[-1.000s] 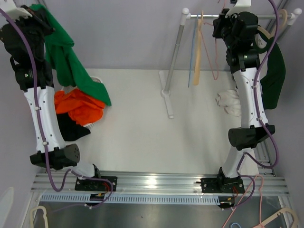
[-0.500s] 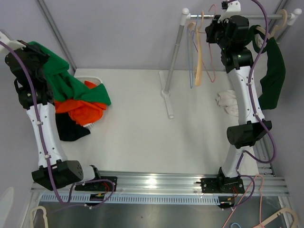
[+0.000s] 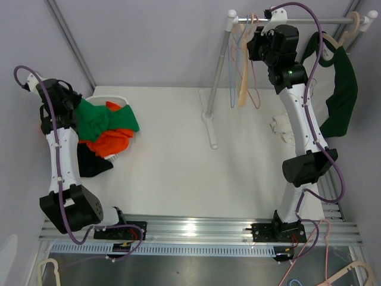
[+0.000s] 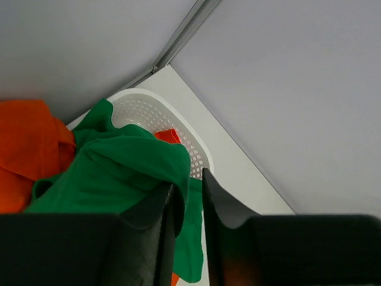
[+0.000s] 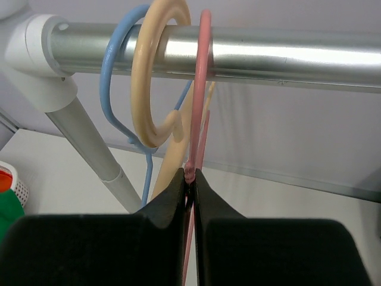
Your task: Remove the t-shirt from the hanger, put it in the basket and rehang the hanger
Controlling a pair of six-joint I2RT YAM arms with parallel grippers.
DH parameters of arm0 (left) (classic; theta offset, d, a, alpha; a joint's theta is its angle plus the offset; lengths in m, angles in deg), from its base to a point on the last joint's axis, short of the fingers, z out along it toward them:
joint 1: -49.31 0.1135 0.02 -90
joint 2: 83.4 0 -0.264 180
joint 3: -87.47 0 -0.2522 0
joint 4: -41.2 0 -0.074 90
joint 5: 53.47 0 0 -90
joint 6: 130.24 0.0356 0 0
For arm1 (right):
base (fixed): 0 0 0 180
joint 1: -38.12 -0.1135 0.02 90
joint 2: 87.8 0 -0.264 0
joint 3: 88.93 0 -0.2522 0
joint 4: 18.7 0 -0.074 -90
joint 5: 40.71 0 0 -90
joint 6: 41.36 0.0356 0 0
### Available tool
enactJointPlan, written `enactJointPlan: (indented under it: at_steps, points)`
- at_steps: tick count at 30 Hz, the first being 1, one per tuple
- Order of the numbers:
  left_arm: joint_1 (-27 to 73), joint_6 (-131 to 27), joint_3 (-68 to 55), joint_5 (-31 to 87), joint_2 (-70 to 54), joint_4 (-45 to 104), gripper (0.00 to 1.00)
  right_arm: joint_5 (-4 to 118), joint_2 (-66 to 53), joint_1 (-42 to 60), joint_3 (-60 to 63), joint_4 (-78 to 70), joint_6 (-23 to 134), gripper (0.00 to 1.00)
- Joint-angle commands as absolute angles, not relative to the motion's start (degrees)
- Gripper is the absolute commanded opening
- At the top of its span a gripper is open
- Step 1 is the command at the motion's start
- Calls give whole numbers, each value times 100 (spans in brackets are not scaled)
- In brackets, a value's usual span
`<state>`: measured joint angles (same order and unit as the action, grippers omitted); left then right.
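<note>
One white table (image 3: 172,155), bearing one clothes rack (image 3: 217,71) whose rail (image 5: 268,56) runs left to right along the far right side. Two arms: left arm (image 3: 64,161) reaching to the far left, right arm (image 3: 303,125) raised to the rail. Five pieces of cloth: one dark green t-shirt (image 3: 344,89) hanging from the loaded hanger (image 3: 356,24) at the rail's right end; one green t-shirt (image 4: 119,173), on no hanger, heaped against one orange garment (image 3: 110,140) at the basket; one black garment (image 3: 92,164) just beside that heap; one white cloth (image 3: 281,128) on the table by the right arm. One white perforated basket (image 4: 172,122). Three bare hangers hooked side by side at the rail's left end: one blue hanger (image 5: 110,83), one cream hanger (image 5: 140,77), one pink hanger (image 5: 204,71). Left gripper (image 4: 189,182) directly over the green t-shirt, jaws a little apart, nothing seen clamped between them. Right gripper (image 5: 189,173) pinched closed on the pink hanger's neck, just under its hook. Governing relation, as judged: the dark green t-shirt lies to the right of the right gripper, along the rail's long axis, and well apart from the left gripper; the right arm is the nearer.
</note>
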<state>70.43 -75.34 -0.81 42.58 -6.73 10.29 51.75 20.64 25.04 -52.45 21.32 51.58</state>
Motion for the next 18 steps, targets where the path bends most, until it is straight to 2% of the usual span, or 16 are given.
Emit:
enactJointPlan:
  at_steps: [1, 3, 4, 5, 6, 7, 8, 10, 13, 18]
  points:
    - [7049, -7760, 218, 4137, -500, 863, 27, 5193, 1934, 2485, -5304, 2029, 5136, 6]
    - [7049, -7795, 201, 4163, -447, 802, 35, 5193, 1934, 2485, -5330, 2029, 5119, 5]
    - [7049, -7847, 218, 4207, -438, 749, 45, 5176, 1916, 2477, -5347, 2037, 5127, 7]
    - [7049, -7874, 218, 4338, -421, 653, 52, 5167, 1899, 2476, -5347, 2037, 5110, 13]
    - [7049, -7952, 218, 4400, -394, 600, 63, 5141, 1872, 2485, -5356, 2046, 5075, 21]
    - [7057, -7979, 235, 4453, -377, 565, 90, 5106, 1828, 2485, -5365, 2081, 5057, 29]
    - [7058, -7971, 236, 4436, -368, 556, 99, 5044, 1802, 2494, -5365, 2090, 5040, 29]
    - [7049, -7971, 297, 4453, -306, 512, 99, 4982, 1740, 2555, -5391, 2169, 5022, 31]
    - [7049, -7936, 324, 4445, -341, 512, 99, 4956, 1635, 2739, -5567, 2432, 4996, 40]
    - [6698, -7462, 805, 4979, -622, 205, 100, 5105, 1284, 3232, -5541, 2635, 5198, 45]
